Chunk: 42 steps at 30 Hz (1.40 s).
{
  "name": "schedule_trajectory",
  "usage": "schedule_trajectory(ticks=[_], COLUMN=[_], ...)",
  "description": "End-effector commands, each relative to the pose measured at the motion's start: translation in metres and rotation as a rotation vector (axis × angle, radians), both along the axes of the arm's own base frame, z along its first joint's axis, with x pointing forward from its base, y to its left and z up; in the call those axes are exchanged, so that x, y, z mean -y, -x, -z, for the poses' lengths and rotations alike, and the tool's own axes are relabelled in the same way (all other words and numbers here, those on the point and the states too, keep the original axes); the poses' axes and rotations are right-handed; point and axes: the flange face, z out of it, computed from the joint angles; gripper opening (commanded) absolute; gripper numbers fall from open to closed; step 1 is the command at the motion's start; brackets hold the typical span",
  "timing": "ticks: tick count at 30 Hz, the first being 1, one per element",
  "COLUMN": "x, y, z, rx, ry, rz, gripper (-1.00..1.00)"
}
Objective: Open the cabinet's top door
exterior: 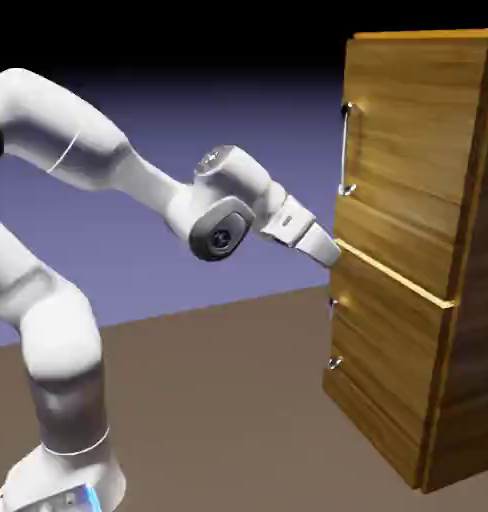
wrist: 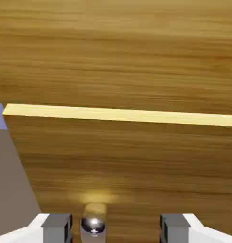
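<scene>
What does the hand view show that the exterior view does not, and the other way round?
Only the hand view: the gripper's two finger tips, apart, with the lower door's handle between them in the picture.

Only the exterior view: the arm, and the top door's handle, with the top door closed.

Both: wood grain of both doors, and the pale yellow edge between them.

one tall brown wood-grain cabinet (exterior: pixel 403 200), two stacked wood-grain doors (exterior: pixel 408 130), two vertical silver metal bar handles (exterior: pixel 344 150), one white jointed robot arm (exterior: pixel 73 125)
</scene>
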Motion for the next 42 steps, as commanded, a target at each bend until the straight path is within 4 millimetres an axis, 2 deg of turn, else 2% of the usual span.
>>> schedule_trajectory(ticks=[1, 6, 11, 16, 22, 27, 32, 37, 42], x=[0.005, 0.025, 0.036, 0.037, 0.028, 0.013, -0.005, -0.023, -0.037], y=[0.003, 0.022, 0.043, 0.063, 0.082, 0.089, 0.089, 0.079, 0.061], z=[-0.008, -0.043, -0.073, -0.097, -0.118, -0.129, -0.133, -0.131, -0.122], rx=[0.012, 0.082, 0.162, 0.244, 0.332, 0.386, 0.412, 0.404, 0.357], ry=[-0.056, -0.339, -0.632, -0.932, -1.295, -1.597, -1.890, -2.171, -2.433], rz=[0.061, 0.346, 0.589, 0.788, 0.964, 1.060, 1.113, 1.132, 1.126], gripper=[0.00, 0.00, 0.00, 0.00, 0.00, 0.00, 0.00, 0.00, 0.00])
